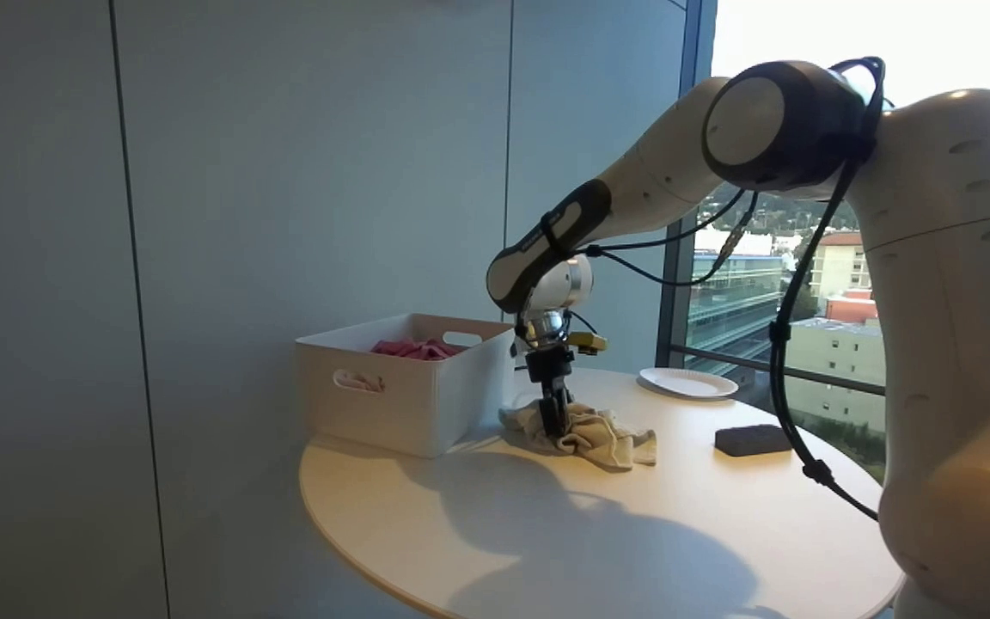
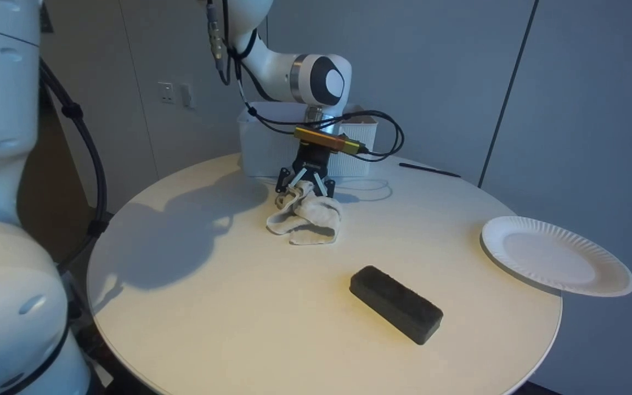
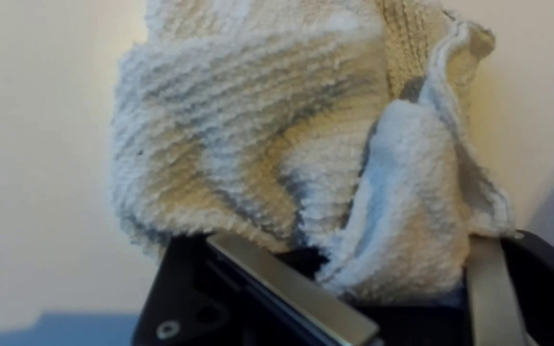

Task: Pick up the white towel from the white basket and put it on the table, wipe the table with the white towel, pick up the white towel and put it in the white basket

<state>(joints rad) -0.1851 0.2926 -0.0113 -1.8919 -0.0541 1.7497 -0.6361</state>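
Had my gripper (image 2: 306, 190) low over the table (image 2: 239, 312), pointing down into the white towel (image 2: 319, 211). Fingers (image 2: 282, 180) had the towel bunched btwn them; tips were hidden in the folds, so couldn't tell if I was pinching it or just straddling it. Towel lay crumpled on the tabletop, nr the white basket (image 1: 383, 417) but outside it, w/ a loose end spread on the side away from the basket. In the wrist view ribbed folds filled the upper middle & a rounded lump of towel rose btwn my fingers. Basket stood upright nr the table edge, w/ dark pink fabric (image 1: 416, 349) inside. Dark block (image 2: 395, 304) lay on the table, well apart from the towel. White paper plate (image 2: 554, 258) sat by the edge, rim showing past it in an exterior view. Thin dark stick (image 2: 429, 170) was also nr the edge.
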